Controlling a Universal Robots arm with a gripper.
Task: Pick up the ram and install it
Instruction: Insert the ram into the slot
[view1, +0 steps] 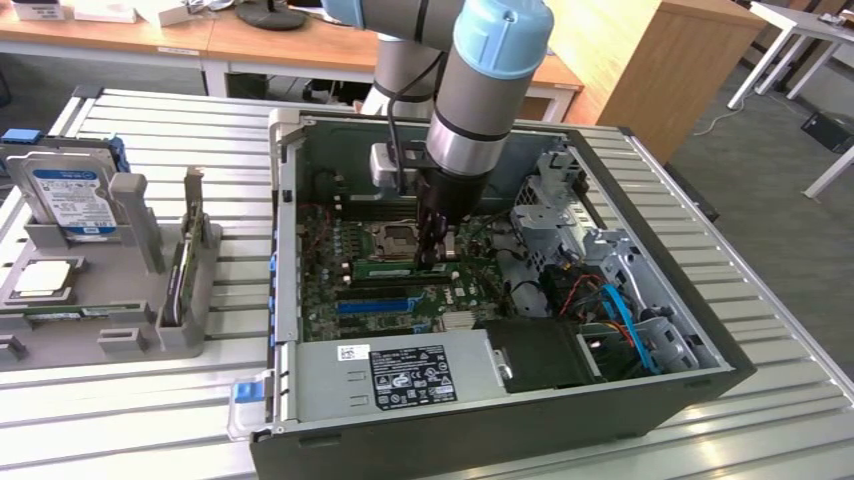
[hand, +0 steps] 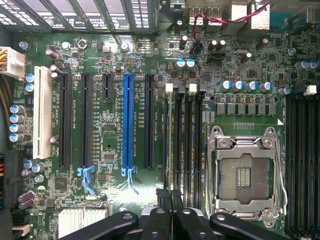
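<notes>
The ram (view1: 384, 268) is a thin green stick with a white label. It stands on edge along a memory slot of the motherboard (view1: 334, 290), just beside the CPU socket (view1: 398, 238). My gripper (view1: 434, 262) reaches straight down into the open computer case and is shut on the ram. In the wrist view the ram (hand: 166, 145) shows edge-on as a thin line running away from my gripper (hand: 170, 200), lined up with the first black memory slot. The black fingers (hand: 161, 220) meet around its near end. Whether it sits fully in the slot I cannot tell.
A blue expansion slot (hand: 127, 120) and several black slots lie beside the memory slots. The empty CPU socket (hand: 245, 175) is on the other side. The power supply (view1: 400, 375), cables (view1: 621, 320) and case walls crowd the board. A grey fixture (view1: 134, 330) with a hard drive (view1: 74, 195) stands at the exterior view's left.
</notes>
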